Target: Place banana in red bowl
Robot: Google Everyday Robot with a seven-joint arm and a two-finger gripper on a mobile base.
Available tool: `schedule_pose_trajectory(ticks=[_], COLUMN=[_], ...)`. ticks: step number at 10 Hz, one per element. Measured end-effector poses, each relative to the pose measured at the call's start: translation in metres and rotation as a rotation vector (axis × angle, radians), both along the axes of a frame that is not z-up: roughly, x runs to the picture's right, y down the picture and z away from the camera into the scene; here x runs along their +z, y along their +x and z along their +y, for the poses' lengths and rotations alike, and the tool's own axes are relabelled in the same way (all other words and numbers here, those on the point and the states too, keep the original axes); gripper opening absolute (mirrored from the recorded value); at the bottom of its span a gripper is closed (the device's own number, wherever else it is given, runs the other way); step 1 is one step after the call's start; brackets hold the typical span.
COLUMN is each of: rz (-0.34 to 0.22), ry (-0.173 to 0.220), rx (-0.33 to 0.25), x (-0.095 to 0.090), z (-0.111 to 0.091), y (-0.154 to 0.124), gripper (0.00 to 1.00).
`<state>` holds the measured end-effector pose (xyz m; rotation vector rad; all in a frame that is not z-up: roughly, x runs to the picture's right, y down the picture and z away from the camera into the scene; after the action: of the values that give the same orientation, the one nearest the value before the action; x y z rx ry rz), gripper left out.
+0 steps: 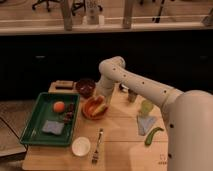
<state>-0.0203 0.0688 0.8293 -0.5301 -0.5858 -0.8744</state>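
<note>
The red bowl sits on the wooden table, just right of the green tray. The pale-yellow banana lies in the bowl's right half. My gripper hangs at the end of the white arm, right over the bowl's right side and close above the banana. The arm hides the gripper's contact with the banana.
A green tray at the left holds an orange fruit, a blue sponge and dark items. A dark maroon bowl stands behind. A white bowl, fork, green pepper, blue cloth and cup lie around.
</note>
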Motion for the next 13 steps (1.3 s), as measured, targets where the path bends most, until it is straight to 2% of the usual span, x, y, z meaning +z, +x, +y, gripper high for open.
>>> schedule_pose_trajectory(ticks=[5, 13], rz=[-0.018, -0.040], ry=[0.007, 0.003], rx=[0.003, 0.015], x=[-0.0022, -0.0022], z=[-0.0067, -0.0053], y=[-0.0018, 0.0024], gripper=[0.80, 0.80])
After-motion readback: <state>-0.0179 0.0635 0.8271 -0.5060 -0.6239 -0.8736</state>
